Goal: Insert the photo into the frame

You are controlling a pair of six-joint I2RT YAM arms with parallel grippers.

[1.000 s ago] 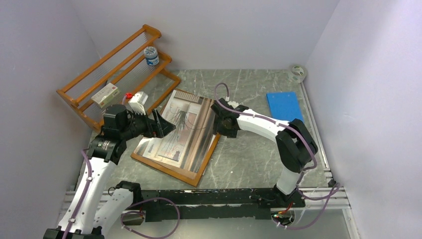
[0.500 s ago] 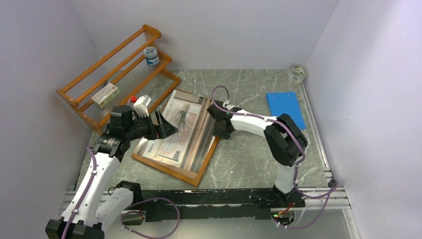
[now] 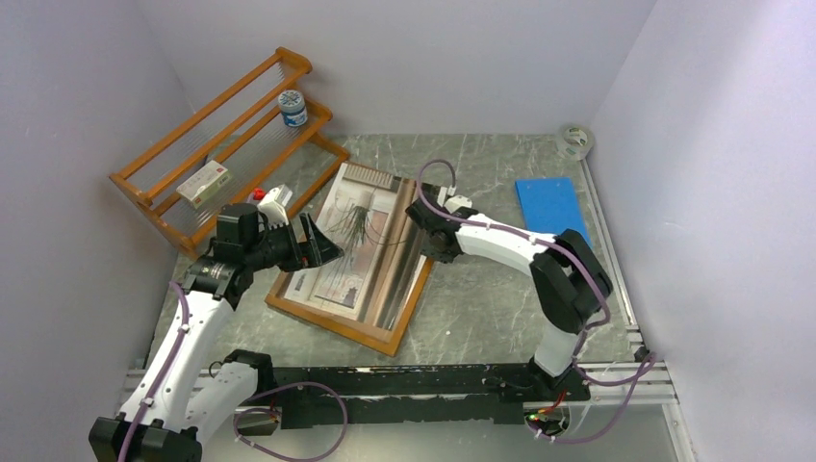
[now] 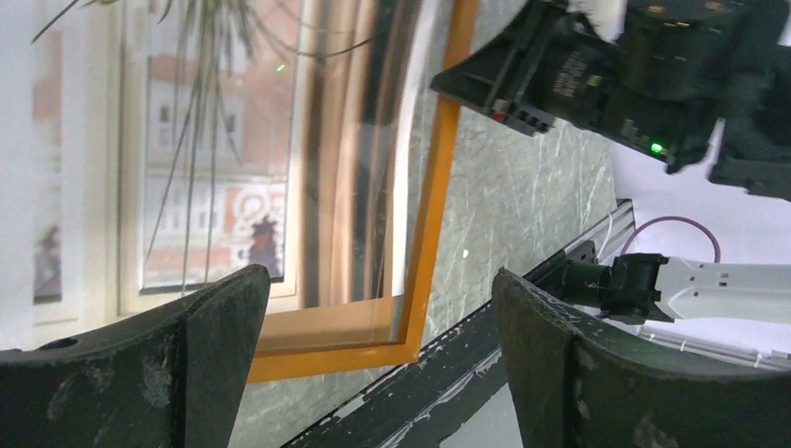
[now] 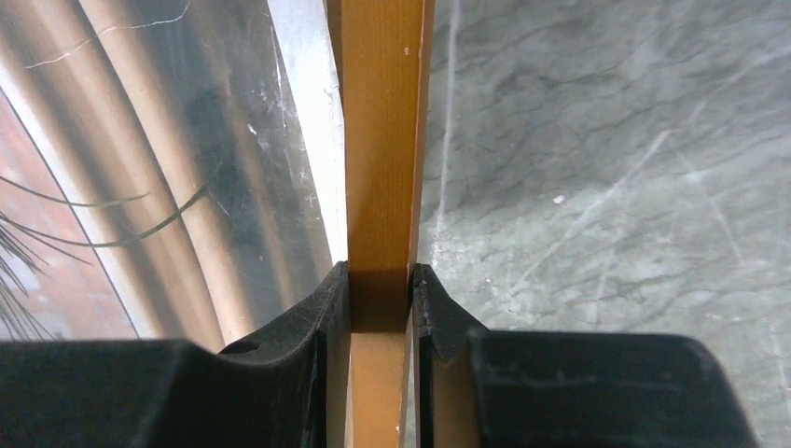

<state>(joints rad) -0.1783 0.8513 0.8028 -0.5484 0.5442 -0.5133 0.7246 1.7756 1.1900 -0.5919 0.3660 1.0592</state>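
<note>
The frame (image 3: 337,327), light-brown wood with a reflective pane, lies flat on the marble table left of centre. The photo (image 3: 348,241), a beige print of a curtained window and a wispy plant, lies over its pane toward the left side. My right gripper (image 3: 430,239) is shut on the frame's right rail (image 5: 378,140), one finger on each side of the wood (image 5: 381,280). My left gripper (image 3: 322,245) hovers open over the photo's left edge with nothing between its fingers. In the left wrist view the photo (image 4: 187,168) and the frame's corner (image 4: 424,233) lie below the open gripper (image 4: 378,280).
An orange wooden rack (image 3: 221,135) stands at the back left with a jar (image 3: 292,108) and a small box (image 3: 204,183) on it. A blue sheet (image 3: 550,204) lies at the back right, near a tape roll (image 3: 575,141). A black rail (image 3: 433,380) runs along the near edge.
The right gripper has closed on the frame's right rail. Frame and photo have shifted slightly toward the back and turned a little. The left gripper stayed open.
</note>
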